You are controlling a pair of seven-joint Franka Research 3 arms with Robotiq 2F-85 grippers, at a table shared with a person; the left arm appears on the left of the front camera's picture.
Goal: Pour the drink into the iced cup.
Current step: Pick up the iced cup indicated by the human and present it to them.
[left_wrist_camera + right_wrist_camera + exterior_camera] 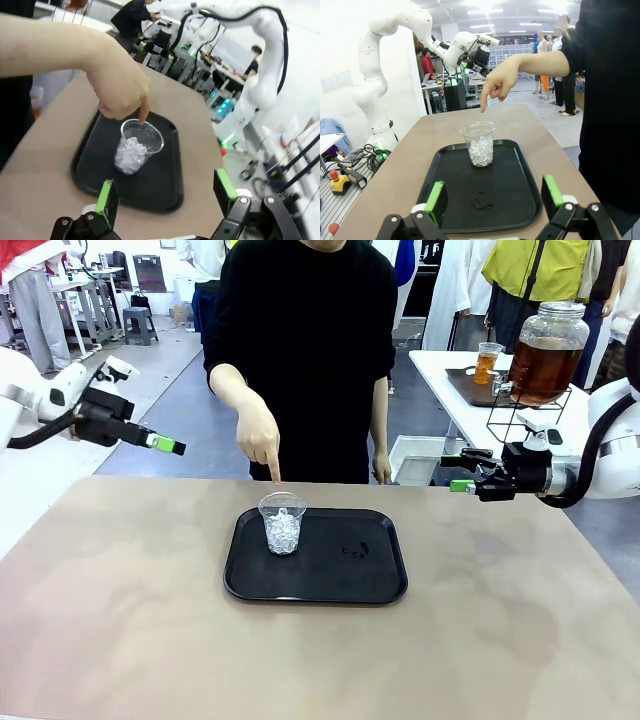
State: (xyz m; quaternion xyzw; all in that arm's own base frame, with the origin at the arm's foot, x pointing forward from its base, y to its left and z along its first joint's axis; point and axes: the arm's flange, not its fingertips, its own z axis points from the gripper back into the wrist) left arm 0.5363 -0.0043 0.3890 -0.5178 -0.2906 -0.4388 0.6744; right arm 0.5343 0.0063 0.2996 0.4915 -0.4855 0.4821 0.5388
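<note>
1. While a person's hand (258, 438) points one finger down at the iced cup (282, 523), we hold both of our claws up in the air.
2. Our left claw (170, 445) hangs near the far left corner of the worktop (120, 620), well apart from the cup. Its jaws stand wide, with nothing between them.
3. Our right claw (462, 485) hangs by the far edge of the worktop on the right side, also well apart from the cup. Its jaws stand wide too, and they hold nothing.
4. The iced cup is clear and stands upright. White ice cubes fill its lower part.
5. The cup stands on a black tray (330, 585), in the tray's far left part. The tray lies in the middle of the worktop.
6. A few small dark marks (357, 551) sit on the tray to the right of the cup. We cannot tell what they are.
7. The fingertip is a little above the rim of the cup. It does not touch.
8. The drink (543, 368) is brown and see-through. It is in a big glass jar (552, 335) with a lid, on a wire stand (510, 415). The jar is on a white table (450, 370) behind the worktop, at the far right, well apart from the iced cup.
9. A small cup (487, 362) of brown drink stands just beside the jar.
</note>
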